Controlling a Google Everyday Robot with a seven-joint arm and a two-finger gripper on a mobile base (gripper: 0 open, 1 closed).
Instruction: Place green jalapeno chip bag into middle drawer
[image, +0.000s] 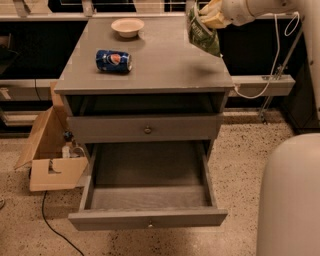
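- The bench (165, 65) has its middle drawer (147, 218) pulled open under the front edge.
- The green jalapeno chip bag (202, 36) hangs over the back right corner.
- The gripper (214, 17) is there too, its jaws grasping the bag's top.
- Next, I think: carry it forward and down into the drawer.

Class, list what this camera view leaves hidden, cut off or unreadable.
All in the camera view:
1) green jalapeno chip bag: top hidden by the pincer gripping it above the cabinet at its far right corner; lettering blurred.
2) arm: cut off by the top edge.
3) gap above the upper drawer: lost in shadow.
4) cardboard box: contents hidden by its front wall.
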